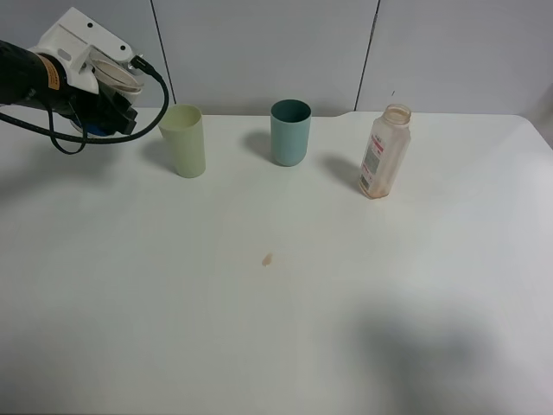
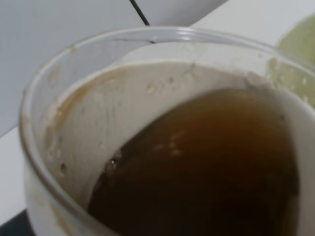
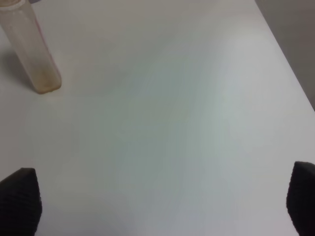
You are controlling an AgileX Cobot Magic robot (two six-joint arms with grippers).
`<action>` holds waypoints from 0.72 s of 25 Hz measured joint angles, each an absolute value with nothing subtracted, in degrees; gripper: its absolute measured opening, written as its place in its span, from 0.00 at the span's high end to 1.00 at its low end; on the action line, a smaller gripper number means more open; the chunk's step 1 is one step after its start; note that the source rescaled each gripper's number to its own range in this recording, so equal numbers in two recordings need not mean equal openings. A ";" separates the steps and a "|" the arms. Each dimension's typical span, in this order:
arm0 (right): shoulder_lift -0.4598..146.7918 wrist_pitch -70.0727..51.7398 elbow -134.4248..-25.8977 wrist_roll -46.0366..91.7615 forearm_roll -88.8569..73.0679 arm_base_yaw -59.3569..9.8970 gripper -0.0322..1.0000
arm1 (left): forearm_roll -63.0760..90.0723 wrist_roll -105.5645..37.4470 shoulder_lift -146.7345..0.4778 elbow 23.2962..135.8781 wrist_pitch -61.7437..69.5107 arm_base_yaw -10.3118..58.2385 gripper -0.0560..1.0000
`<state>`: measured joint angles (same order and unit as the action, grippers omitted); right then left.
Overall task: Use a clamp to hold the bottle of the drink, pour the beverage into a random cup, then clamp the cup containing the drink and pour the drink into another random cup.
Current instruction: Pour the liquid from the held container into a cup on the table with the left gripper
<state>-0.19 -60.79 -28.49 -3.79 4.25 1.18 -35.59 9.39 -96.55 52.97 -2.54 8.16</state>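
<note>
White cup (image 2: 64,147) tilted, brown beverage (image 2: 206,167) inside, clamped in left gripper (image 1: 111,104) beside pale tumbler (image 1: 184,141). Teal cup (image 1: 290,132), brown-tinted bottle (image 1: 384,151) upright on white table (image 1: 276,328); grey panelled wall (image 1: 259,43) behind. Right gripper (image 3: 160,201) spread wide.

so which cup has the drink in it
The white cup lifted in the left claw, brown liquid inside; the yellow-green tumbler and teal cup stand on the table.

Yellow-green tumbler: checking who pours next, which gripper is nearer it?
Left. The left gripper, holding the cup, hangs beside the tumbler; the right gripper hovers nearer the bottle.
</note>
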 joint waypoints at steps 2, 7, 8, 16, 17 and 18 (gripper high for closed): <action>-0.19 -60.79 -28.49 -3.79 4.25 1.18 0.00 | -36.00 9.39 -96.55 53.03 -2.40 8.40 0.90; -0.19 -60.79 -28.49 -3.79 4.25 1.18 0.00 | -36.16 9.15 -97.79 56.72 0.00 9.84 0.90; -0.19 -60.79 -28.49 -3.79 4.25 1.18 0.00 | -36.16 9.15 -98.16 57.28 0.00 9.98 0.90; -0.19 -60.79 -28.49 -3.79 4.25 1.18 0.00 | -36.65 7.37 -99.09 58.28 2.30 11.49 0.90; -0.19 -60.79 -28.49 -3.79 4.25 1.18 0.00 | -36.65 7.37 -99.09 58.28 2.30 11.49 0.90; -0.19 -60.79 -28.49 -3.79 4.25 1.18 0.00 | -36.85 7.00 -99.09 58.28 2.68 11.49 0.90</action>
<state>-0.19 -60.79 -28.49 -3.79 4.25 1.18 -36.85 7.00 -99.09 58.28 2.68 11.49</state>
